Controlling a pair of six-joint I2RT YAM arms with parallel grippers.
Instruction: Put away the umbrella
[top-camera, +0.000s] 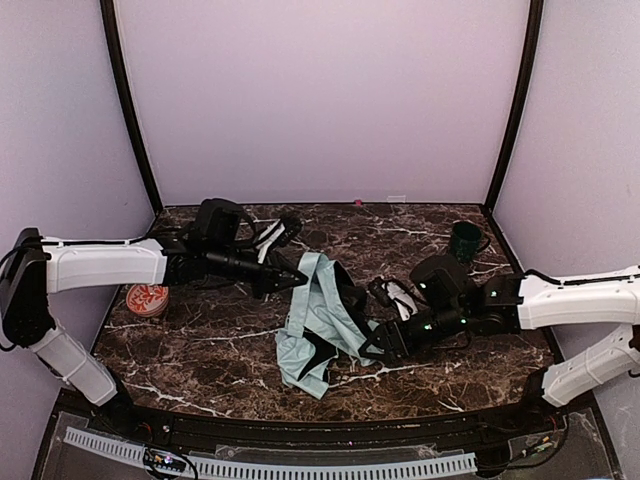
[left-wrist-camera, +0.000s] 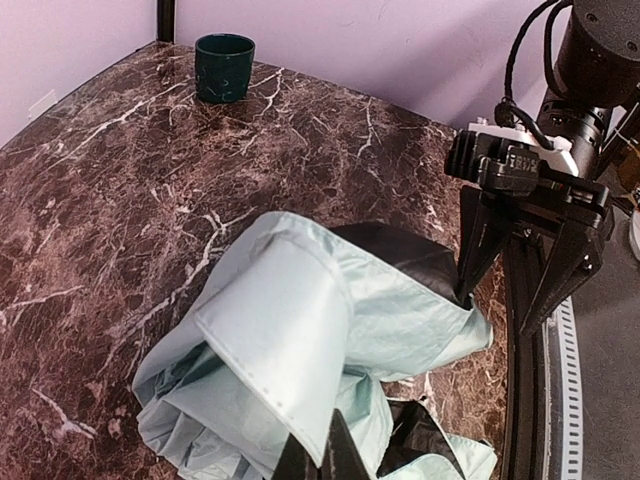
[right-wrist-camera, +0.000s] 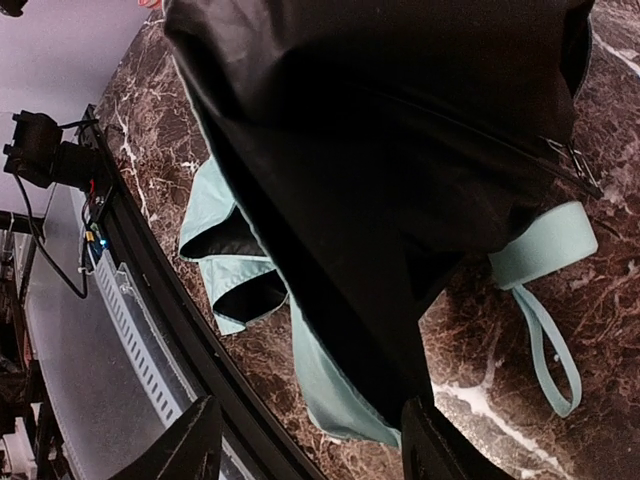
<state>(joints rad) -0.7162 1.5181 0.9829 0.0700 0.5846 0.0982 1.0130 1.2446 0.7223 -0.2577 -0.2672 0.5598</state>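
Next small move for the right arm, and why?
Probably close the right gripper on the umbrella. Its fingers stand open with the black lining between them, while the left gripper is shut, pinching the mint fabric at the far end, so a second hold would likely help gather the canopy.

I find nothing I can read in any of my views: no word, brand, number or sign on the umbrella (top-camera: 320, 320) or on the dark green mug (top-camera: 465, 240). The round red tin (top-camera: 147, 299) carries a pale pattern on its top, too small for me to tell whether any of it is lettering
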